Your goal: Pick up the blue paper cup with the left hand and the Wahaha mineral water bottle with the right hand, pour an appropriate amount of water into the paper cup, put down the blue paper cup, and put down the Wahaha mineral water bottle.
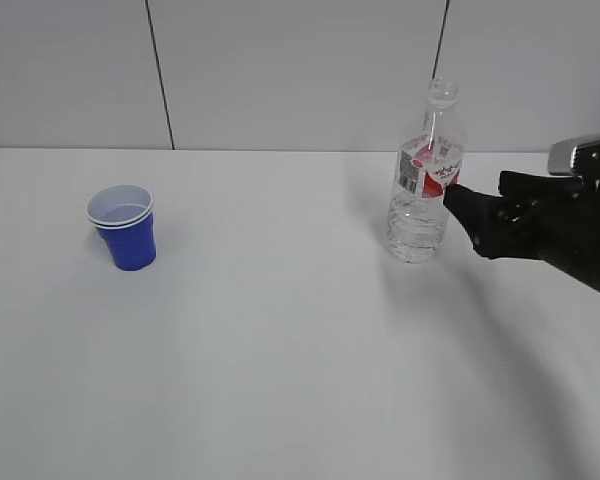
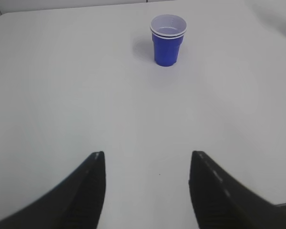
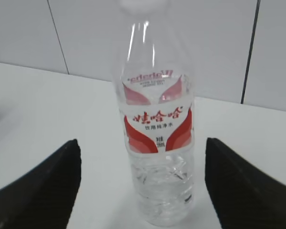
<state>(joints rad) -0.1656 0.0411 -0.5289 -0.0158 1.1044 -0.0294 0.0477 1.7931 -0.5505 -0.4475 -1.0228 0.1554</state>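
Note:
The blue paper cup (image 1: 126,228) stands upright on the left of the white table, white inside with a double rim. In the left wrist view the cup (image 2: 168,40) is far ahead of my left gripper (image 2: 147,155), which is open and empty; this arm does not show in the exterior view. The Wahaha mineral water bottle (image 1: 425,180) stands upright and capless at the right. My right gripper (image 1: 475,200) reaches in from the right at label height. In the right wrist view the bottle (image 3: 157,143) stands just ahead, centred on the open right gripper (image 3: 142,142), with a gap on each side.
The white table (image 1: 280,350) stretches between cup and bottle with nothing else on it. A pale panelled wall (image 1: 300,70) with dark seams rises behind the table's back edge.

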